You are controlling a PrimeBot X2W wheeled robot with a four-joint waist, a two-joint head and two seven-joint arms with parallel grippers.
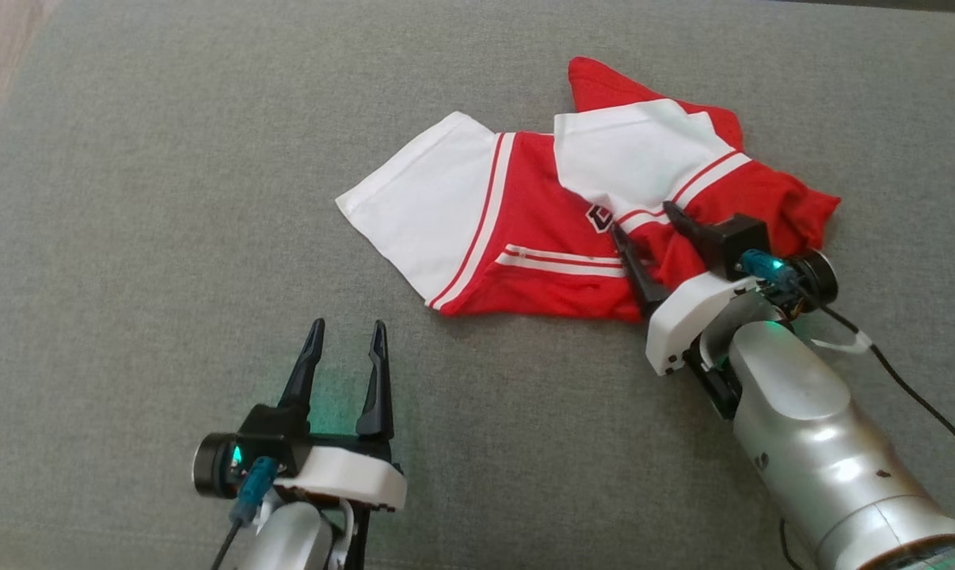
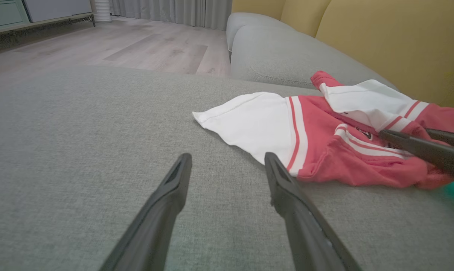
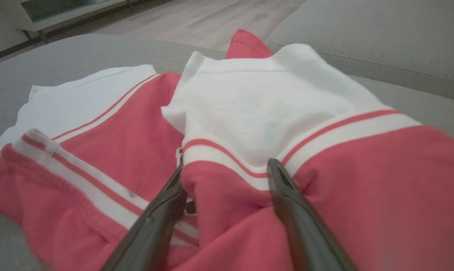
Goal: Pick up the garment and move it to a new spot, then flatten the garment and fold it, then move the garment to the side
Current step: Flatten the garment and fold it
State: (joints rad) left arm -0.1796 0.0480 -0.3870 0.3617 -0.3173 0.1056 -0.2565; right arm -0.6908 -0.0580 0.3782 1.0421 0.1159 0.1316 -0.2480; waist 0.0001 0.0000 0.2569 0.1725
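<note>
The garment (image 1: 525,237) is a red and white shirt lying crumpled on the grey cushion, one white sleeve spread to the left and another folded over the red body. My right gripper (image 1: 644,222) rests on its right part, open, with a raised fold of red cloth between the two fingers. The right wrist view shows that fold (image 3: 227,195) bulging between the spread jaws of the right gripper (image 3: 227,165). My left gripper (image 1: 348,326) hovers open and empty above bare cushion, short of the white sleeve (image 2: 249,124); in its own view the left gripper (image 2: 227,158) points at the sleeve's hem.
The grey seat (image 1: 129,277) stretches wide around the shirt. Yellow back cushions (image 2: 392,41) rise behind it, and another grey seat section (image 2: 279,52) lies beyond. Wooden floor (image 2: 129,41) and a low cabinet (image 2: 8,13) lie past the far edge.
</note>
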